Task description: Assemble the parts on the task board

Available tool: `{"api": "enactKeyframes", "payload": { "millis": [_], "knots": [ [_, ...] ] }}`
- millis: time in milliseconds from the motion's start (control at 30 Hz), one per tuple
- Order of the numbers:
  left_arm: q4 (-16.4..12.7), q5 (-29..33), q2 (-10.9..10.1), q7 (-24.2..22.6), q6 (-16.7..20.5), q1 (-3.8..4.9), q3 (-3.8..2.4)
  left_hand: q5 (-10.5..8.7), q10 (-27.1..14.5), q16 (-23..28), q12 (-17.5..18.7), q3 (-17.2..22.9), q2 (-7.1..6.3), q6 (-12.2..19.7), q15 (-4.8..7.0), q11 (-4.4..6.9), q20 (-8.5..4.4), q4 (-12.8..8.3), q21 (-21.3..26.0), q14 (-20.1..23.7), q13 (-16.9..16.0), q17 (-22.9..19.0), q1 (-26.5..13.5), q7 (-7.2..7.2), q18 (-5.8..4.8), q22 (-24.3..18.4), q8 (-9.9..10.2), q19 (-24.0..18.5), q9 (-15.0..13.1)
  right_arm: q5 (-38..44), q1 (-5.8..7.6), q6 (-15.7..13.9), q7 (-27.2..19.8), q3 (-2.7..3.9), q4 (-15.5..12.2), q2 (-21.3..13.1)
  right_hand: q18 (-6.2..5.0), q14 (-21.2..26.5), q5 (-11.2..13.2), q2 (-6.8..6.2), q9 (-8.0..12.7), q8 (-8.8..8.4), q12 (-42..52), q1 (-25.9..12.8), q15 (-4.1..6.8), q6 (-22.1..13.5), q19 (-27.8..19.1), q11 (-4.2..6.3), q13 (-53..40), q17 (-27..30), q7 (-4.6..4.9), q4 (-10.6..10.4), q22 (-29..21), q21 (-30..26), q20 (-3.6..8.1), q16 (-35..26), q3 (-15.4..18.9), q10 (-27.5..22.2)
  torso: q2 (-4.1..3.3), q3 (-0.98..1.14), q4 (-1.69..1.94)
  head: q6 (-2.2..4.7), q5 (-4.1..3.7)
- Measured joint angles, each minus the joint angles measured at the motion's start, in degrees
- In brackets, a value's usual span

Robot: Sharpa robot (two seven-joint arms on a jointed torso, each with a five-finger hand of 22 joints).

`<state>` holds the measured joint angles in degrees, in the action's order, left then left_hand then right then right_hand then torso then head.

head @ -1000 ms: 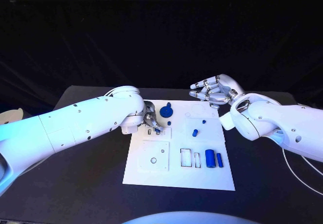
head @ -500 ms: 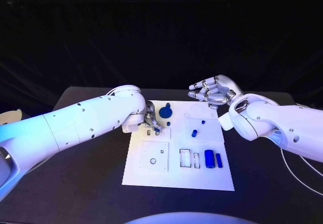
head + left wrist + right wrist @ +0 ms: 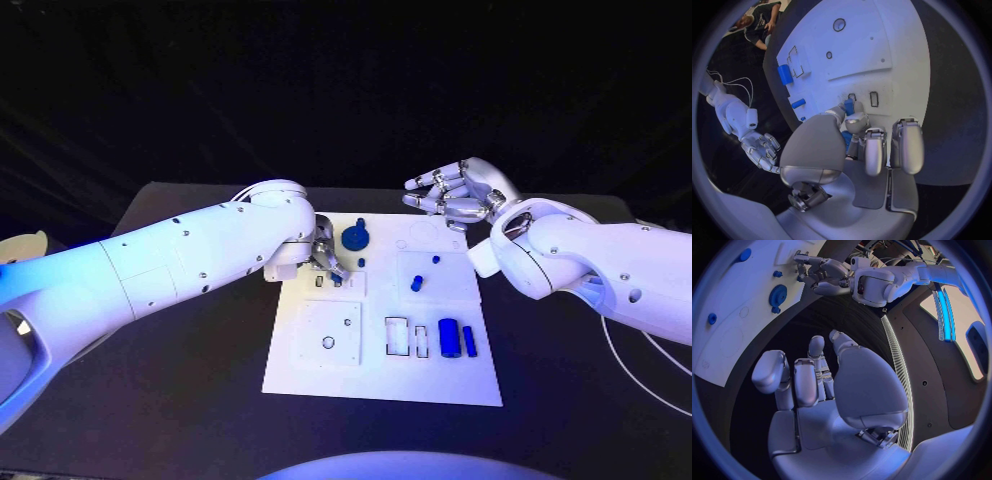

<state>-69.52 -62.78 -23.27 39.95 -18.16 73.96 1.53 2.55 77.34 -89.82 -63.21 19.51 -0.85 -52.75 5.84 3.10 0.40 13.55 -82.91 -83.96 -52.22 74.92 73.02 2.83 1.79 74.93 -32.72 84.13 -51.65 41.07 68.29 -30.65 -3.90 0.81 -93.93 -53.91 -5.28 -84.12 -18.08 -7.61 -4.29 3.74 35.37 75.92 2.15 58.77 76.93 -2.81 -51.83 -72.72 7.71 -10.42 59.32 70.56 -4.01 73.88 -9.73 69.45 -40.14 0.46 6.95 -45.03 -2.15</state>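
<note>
- Task board (image 3: 378, 380), the white plate, lies in the middle of the black surface (image 3: 173, 400) in my head view, its long side running away from me.
- I see my left hand (image 3: 323, 256) down at the board's far-left part, fingers bent onto it.
- From the left wrist view, that hand's (image 3: 856, 150) thumb and a fingertip (image 3: 856, 120) are pinched on a small blue peg (image 3: 849, 106), right at two small rectangular slots (image 3: 874, 98); the remaining fingers are curled in toward the palm.
- I cannot tell whether the peg is already seated in a slot.
- My right hand (image 3: 456, 192) hangs above the board's far-right corner, fingers curled inward and holding nothing; the right wrist view (image 3: 811, 380) shows the same empty curl.
- A blue gear-shaped piece (image 3: 353, 238) sits on the far end of the board, just beside the left hand.
- A small blue piece (image 3: 417, 284) is mid-board on the right side.
- A blue cylinder (image 3: 450, 338) and a slimmer blue bar (image 3: 470, 341) lie side by side at the right edge, next to two rectangular recesses (image 3: 397, 337).
</note>
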Motion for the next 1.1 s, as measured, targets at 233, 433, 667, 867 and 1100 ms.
{"api": "enactKeyframes", "payload": {
  "millis": [233, 433, 667, 867, 1100],
  "knots": [
    [-0.2, -0.1, 0.0, 0.0, -0.3, -0.01, 0.03, -0.02, 0.3, 0.0, 0.0, 0.4, -0.22, -0.2, 0.0, 0.09, 0.0, -0.4, 0.0, 0.0, -0.1, 0.0, -0.2, -0.17, 0.0, 0.0, 0.0, 0.0, -0.1, 0.0, 0.0, 0.0, 0.0, 0.0, 0.0, 0.0, 0.0, 0.0, 0.0, 0.0, 0.0, 0.0, 0.0, 0.0, 0.0, 0.0, 0.0, 0.0, 0.0, 0.0, 0.0, 0.0, 0.0, 0.0, 0.0, 0.0, 0.0, 0.0, 0.01, 0.02, 0.0, -0.11, -0.01],
    [-0.5, -0.1, -0.2, 0.0, -0.9, -0.02, 0.06, 0.09, 0.3, 0.0, 0.0, 0.6, -0.22, -0.2, 0.0, 0.08, 0.0, -0.3, 0.0, 0.0, -0.1, 0.0, -0.2, -0.17, 0.0, 0.0, 0.0, 0.0, -0.2, 0.0, 0.0, 0.0, 0.0, 0.0, 0.0, 0.0, 0.0, 0.0, 0.0, 0.0, 0.0, 0.0, 0.0, 0.0, 0.0, 0.0, 0.0, 0.0, 0.0, 0.0, 0.0, 0.0, 0.0, 0.0, 0.0, 0.0, 0.0, 0.0, 0.03, 0.02, 0.01, -0.16, -0.01],
    [-0.7, -0.1, -0.4, 0.0, -1.6, -0.04, 0.08, 0.11, 0.3, 0.0, 0.0, 0.7, -0.21, -0.2, 0.0, 0.08, 0.0, -0.4, 0.0, 0.0, -0.1, 0.0, -0.2, -0.18, 0.0, 0.0, 0.0, 0.0, -0.2, 0.0, 0.0, 0.1, 0.0, 0.0, -0.1, 0.0, 0.0, 0.0, 0.0, 0.0, 0.0, 0.0, 0.0, 0.0, 0.0, 0.0, 0.0, 0.0, 0.0, 0.0, 0.0, 0.0, 0.0, 0.0, 0.0, 0.0, 0.0, 0.0, 0.03, 0.01, 0.03, -0.15, 0.03],
    [-0.7, -0.1, -0.4, 0.0, -1.8, -0.07, 0.08, 0.11, 0.3, 0.0, 0.0, 0.7, -0.2, -0.2, 0.0, 0.06, 0.0, -0.4, 0.0, 0.0, -0.1, 0.0, -0.2, -0.17, 0.0, 0.0, 0.1, 0.0, -0.4, 0.1, 0.0, 0.1, 0.0, 0.0, -0.1, 0.0, 0.0, 0.0, 0.0, 0.0, 0.0, 0.0, 0.0, 0.0, 0.0, 0.0, 0.0, 0.0, 0.0, 0.0, 0.0, 0.0, 0.0, 0.0, 0.0, 0.0, 0.0, 0.0, 0.03, 0.01, 0.03, -0.16, 0.06],
    [-0.2, -0.2, -0.1, 0.0, -1.9, -0.14, 0.05, 0.1, 0.3, 0.0, 0.0, 0.7, -0.2, -0.2, -0.01, 0.05, 0.0, -0.4, 0.0, 0.0, -0.1, 0.0, -0.2, -0.17, 0.0, 0.0, -0.1, 0.0, -0.5, 0.1, -0.01, 0.1, -0.1, 0.0, -0.1, 0.0, 0.0, 0.0, 0.0, 0.0, 0.0, 0.0, 0.0, 0.0, 0.0, 0.0, 0.0, 0.0, 0.0, 0.0, 0.0, 0.0, 0.0, 0.0, 0.0, 0.0, 0.0, 0.0, 0.01, -0.01, 0.0, -0.26, 0.07]
  ]
}}
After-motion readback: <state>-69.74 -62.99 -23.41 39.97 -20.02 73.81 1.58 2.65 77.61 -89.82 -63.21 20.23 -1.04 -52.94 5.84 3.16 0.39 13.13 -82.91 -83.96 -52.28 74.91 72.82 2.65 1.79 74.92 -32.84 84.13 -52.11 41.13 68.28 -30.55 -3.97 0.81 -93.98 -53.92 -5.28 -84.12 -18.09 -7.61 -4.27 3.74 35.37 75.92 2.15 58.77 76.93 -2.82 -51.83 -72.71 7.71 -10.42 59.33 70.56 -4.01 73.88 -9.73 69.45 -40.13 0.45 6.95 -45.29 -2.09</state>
